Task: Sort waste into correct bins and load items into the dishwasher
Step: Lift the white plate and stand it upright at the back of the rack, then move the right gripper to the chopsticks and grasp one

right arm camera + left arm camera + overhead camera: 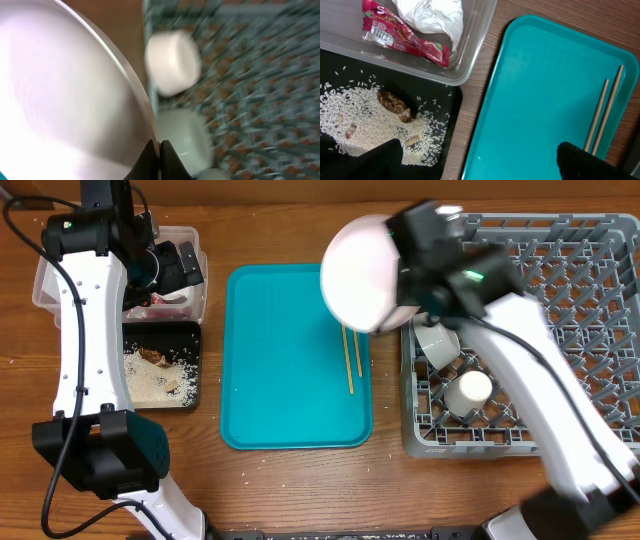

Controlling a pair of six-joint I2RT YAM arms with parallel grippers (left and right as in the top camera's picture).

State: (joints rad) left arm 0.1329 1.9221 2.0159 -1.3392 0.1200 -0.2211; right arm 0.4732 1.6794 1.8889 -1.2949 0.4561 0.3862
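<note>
My right gripper (159, 155) is shut on the rim of the round white plate (362, 272), held in the air between the teal tray and the grey dish rack (600, 240); the plate fills the left of the right wrist view (60, 90). A white cup (475, 387) and white bowls (437, 340) sit in the rack. Two chopsticks (352, 360) lie on the teal tray (280, 380). My left gripper (480, 160) is open and empty above the clear tub's right edge. The red wrapper (405, 37) and white tissue (432, 15) lie in the clear tub (470, 60). Rice and scraps (375, 120) lie in the black tray (190, 340).
The left arm's white links (85, 330) run along the table's left side beside the two bins. The right arm (540, 350) crosses over the front of the rack. Bare wooden table lies in front of the tray.
</note>
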